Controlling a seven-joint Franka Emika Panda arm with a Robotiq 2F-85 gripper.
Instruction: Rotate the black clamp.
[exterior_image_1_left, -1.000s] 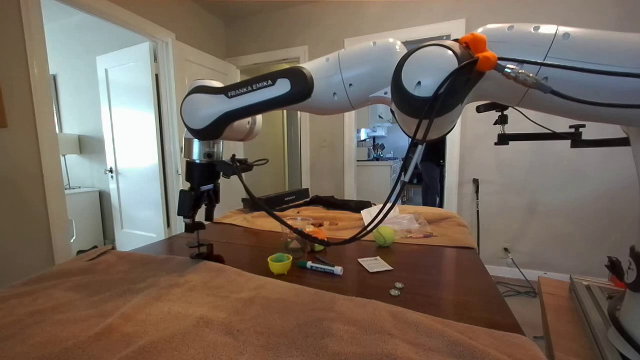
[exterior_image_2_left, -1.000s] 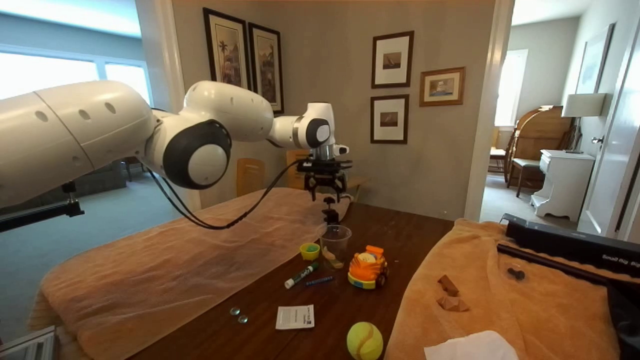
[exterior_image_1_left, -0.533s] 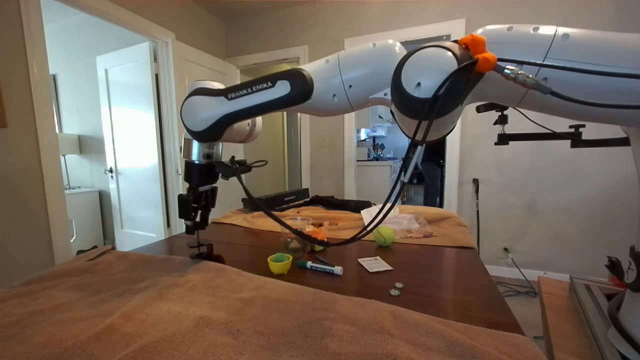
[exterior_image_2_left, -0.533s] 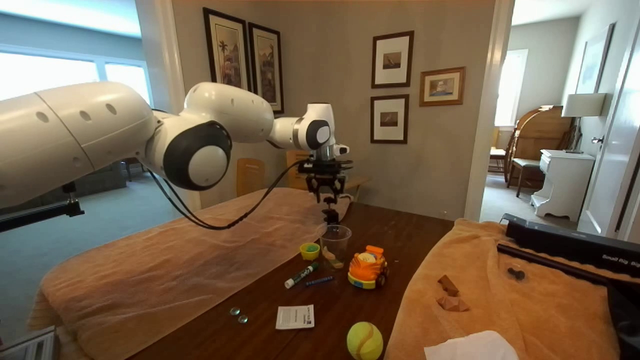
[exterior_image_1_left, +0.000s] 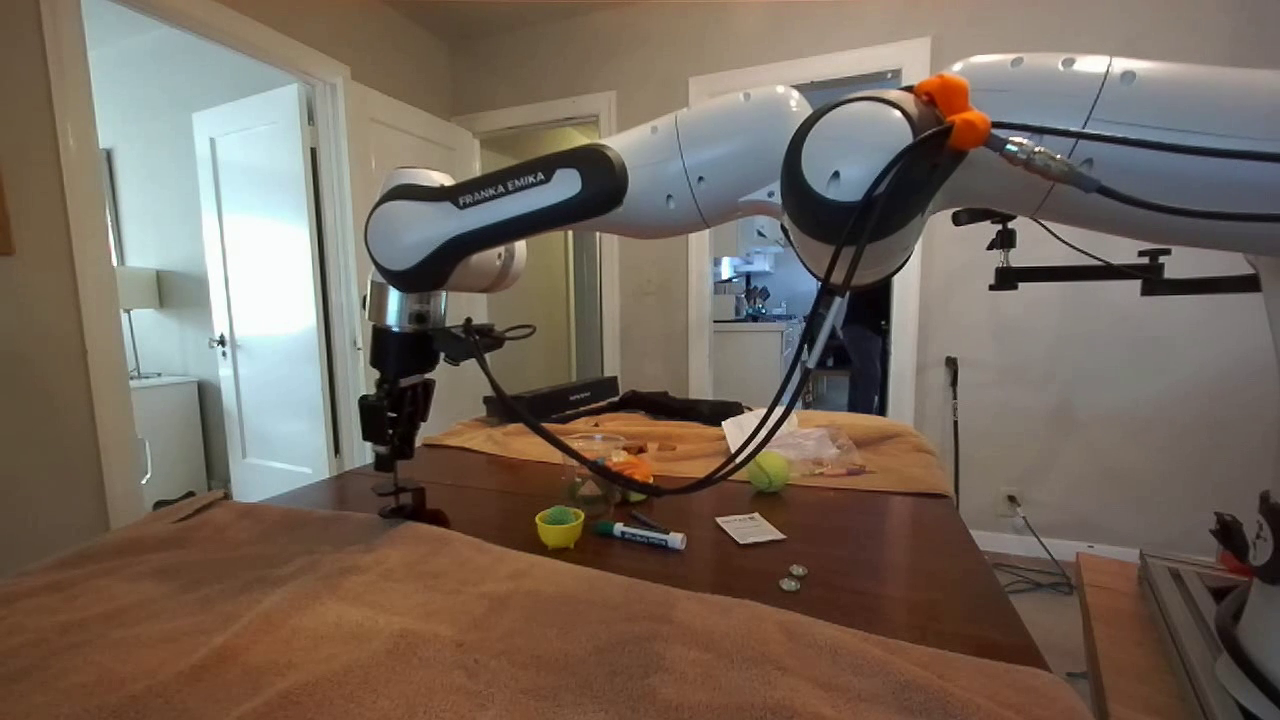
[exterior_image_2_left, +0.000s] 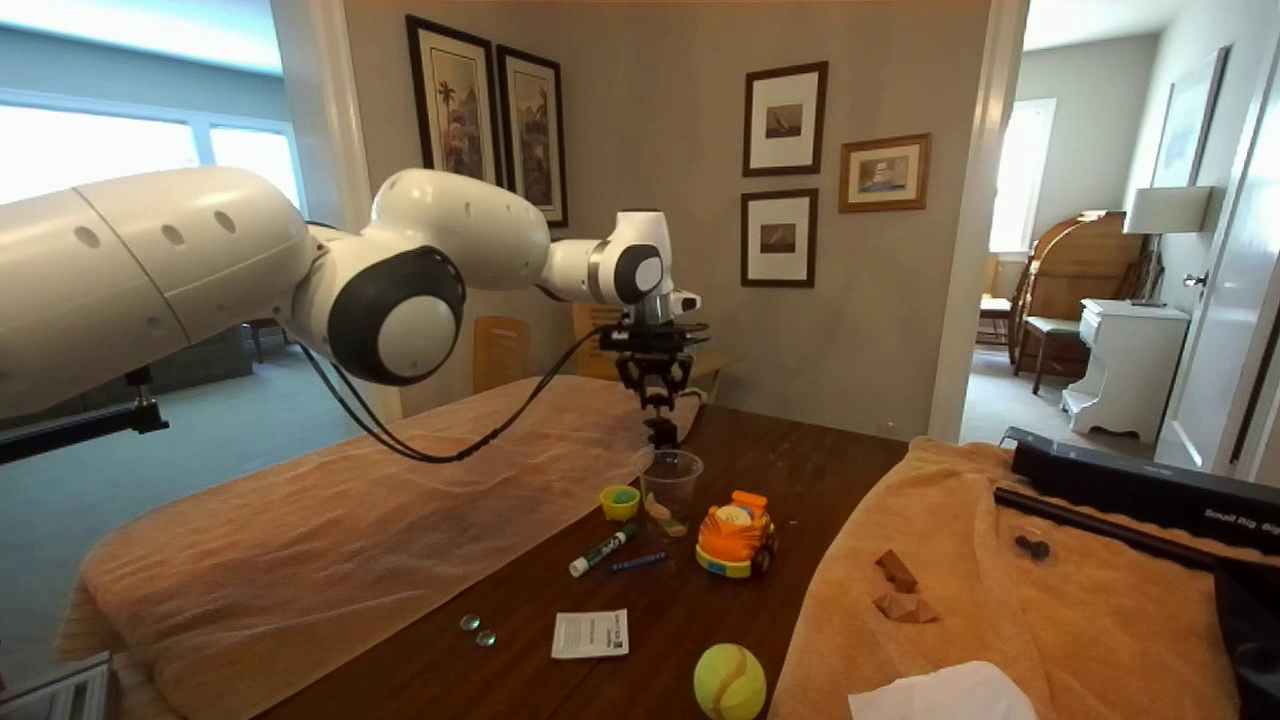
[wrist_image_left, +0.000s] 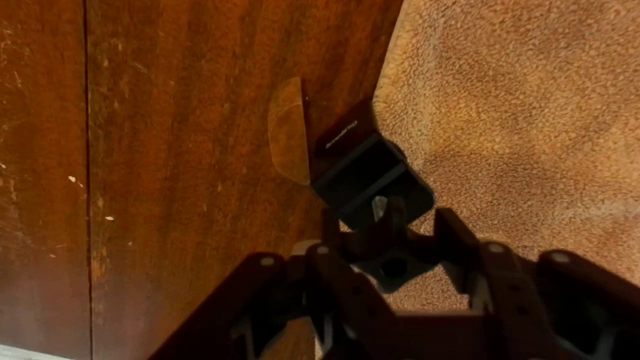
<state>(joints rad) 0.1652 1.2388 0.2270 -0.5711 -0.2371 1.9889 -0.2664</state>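
The black clamp (exterior_image_1_left: 402, 500) stands upright on the dark wooden table beside the edge of the brown towel; it shows in both exterior views. My gripper (exterior_image_2_left: 657, 402) points straight down over it, at the level of its top. In the wrist view the clamp's squared body (wrist_image_left: 375, 182) lies just ahead of the fingers, and its dark winged knob (wrist_image_left: 392, 267) fills the gap between them. One finger (wrist_image_left: 452, 230) sits at each side of the knob, still closing, so the gripper (wrist_image_left: 389, 227) is not yet shut on the clamp. The dark picture hides any contact.
Near the clamp are a clear plastic cup (exterior_image_2_left: 672, 480), a small yellow cup (exterior_image_1_left: 559, 530) and an orange toy car (exterior_image_2_left: 735, 540). A green-capped marker (exterior_image_1_left: 645, 536), a paper packet (exterior_image_2_left: 590, 635) and a tennis ball (exterior_image_2_left: 730, 682) lie closer to the robot's base. The brown towel (exterior_image_1_left: 400, 620) borders the table.
My fingers have drawn together from wide apart around the top of the clamp. The arm has sunk slightly. The clamp shows no visible turn or shift.
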